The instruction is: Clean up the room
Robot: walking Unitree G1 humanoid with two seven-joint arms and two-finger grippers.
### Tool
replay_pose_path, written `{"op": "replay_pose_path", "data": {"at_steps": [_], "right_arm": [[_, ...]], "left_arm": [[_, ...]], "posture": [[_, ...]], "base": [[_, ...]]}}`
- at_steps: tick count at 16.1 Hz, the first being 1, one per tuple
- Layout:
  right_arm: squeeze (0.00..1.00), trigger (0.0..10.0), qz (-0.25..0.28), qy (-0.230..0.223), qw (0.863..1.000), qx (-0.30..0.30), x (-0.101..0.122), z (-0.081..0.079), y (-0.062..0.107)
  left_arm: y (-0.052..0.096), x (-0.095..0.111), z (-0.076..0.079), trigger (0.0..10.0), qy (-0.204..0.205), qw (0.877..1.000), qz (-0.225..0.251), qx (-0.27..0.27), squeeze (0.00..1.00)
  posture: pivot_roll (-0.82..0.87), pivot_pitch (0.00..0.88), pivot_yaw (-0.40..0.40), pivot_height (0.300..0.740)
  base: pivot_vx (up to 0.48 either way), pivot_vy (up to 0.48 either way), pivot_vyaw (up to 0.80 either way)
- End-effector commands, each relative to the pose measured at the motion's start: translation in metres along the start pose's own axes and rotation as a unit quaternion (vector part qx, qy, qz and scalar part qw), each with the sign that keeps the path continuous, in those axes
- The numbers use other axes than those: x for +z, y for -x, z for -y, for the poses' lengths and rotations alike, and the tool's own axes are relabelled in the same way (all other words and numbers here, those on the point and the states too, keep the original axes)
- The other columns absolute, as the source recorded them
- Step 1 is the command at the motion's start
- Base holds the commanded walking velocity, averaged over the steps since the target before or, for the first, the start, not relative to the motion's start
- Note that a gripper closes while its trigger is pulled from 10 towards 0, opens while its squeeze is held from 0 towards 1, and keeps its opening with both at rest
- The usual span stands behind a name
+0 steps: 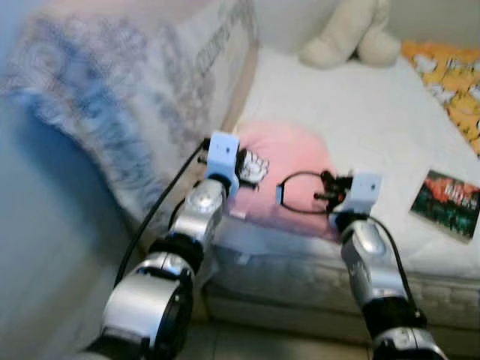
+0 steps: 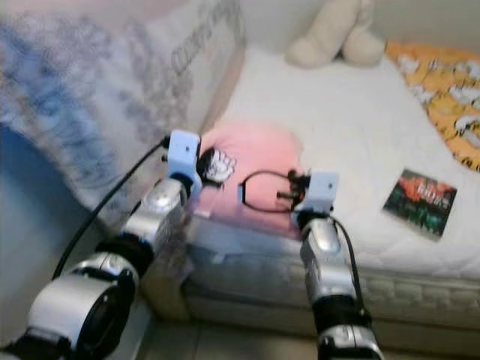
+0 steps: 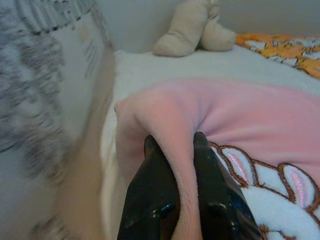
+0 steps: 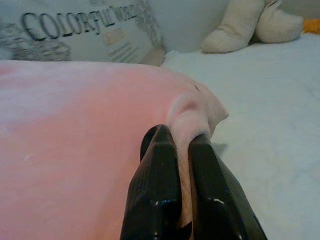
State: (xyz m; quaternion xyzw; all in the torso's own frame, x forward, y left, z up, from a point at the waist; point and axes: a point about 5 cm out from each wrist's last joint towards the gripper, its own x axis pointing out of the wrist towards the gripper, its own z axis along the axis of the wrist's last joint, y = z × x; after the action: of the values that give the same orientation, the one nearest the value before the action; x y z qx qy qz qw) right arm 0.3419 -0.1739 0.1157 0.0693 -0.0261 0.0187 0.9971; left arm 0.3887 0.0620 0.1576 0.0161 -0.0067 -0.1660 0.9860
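Observation:
A pink fleece pillow (image 1: pixel 289 169) with a white cartoon print lies on the near part of the white mattress (image 1: pixel 375 127). My left gripper (image 3: pixel 176 145) is shut on a fold at the pillow's left edge, the pink cloth pinched between its black fingers (image 3: pixel 152 190). My right gripper (image 4: pixel 181 137) is shut on a raised fold at the pillow's right edge. In the eye views both arms reach over the bed's near edge, the left wrist (image 1: pixel 222 157) at the pillow's left and the right wrist (image 1: pixel 364 189) at its right.
A cream plush toy (image 1: pixel 352 34) sits at the head of the bed. An orange patterned cloth (image 1: pixel 450 75) lies at the far right. A dark book (image 1: pixel 446 204) rests on the mattress to the right. A printed blue-grey padded panel (image 1: pixel 127 90) stands along the bed's left side.

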Motion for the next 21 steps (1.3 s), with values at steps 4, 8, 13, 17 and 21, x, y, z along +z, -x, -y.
{"op": "replay_pose_path", "data": {"at_steps": [4, 8, 13, 17, 21], "right_arm": [[0.0, 10.0, 0.004, 0.003, 1.0, -0.026, 0.005, 0.013, -0.001], [0.0, 10.0, 0.035, 0.029, 0.998, -0.041, 0.015, 0.025, -0.001], [0.0, 10.0, -0.034, 0.108, 0.993, 0.02, 0.013, 0.02, -0.023], [0.0, 10.0, -0.13, 0.12, 0.982, 0.073, -0.016, -0.006, -0.03], [0.0, 10.0, -0.178, 0.146, 0.968, 0.098, -0.036, -0.027, -0.025]], "left_arm": [[-0.005, 0.016, -0.007, 10.0, 0.015, 0.999, 0.023, 0.03, 0.0], [-0.006, 0.01, 0.009, 10.0, 0.018, 1.0, 0.007, 0.019, 0.0], [-0.009, 0.017, 0.015, 10.0, 0.026, 0.998, 0.023, 0.052, 0.0], [-0.003, 0.003, -0.016, 10.0, -0.018, 0.993, -0.013, 0.118, 0.0], [0.019, -0.037, -0.04, 10.0, -0.045, 0.981, -0.081, 0.169, 0.0]], "posture": [[0.07, 0.0, 0.038, 0.74], [0.06, 0.0, 0.049, 0.74], [0.03, 0.139, 0.006, 0.74], [0.01, 0.292, -0.046, 0.74], [0.02, 0.327, -0.076, 0.74]], "base": [[0.48, 0.0, 0.0], [0.48, 0.0, 0.0], [0.384, 0.0, 0.0], [0.0, 0.0, 0.0], [0.0, 0.0, 0.0]]}}
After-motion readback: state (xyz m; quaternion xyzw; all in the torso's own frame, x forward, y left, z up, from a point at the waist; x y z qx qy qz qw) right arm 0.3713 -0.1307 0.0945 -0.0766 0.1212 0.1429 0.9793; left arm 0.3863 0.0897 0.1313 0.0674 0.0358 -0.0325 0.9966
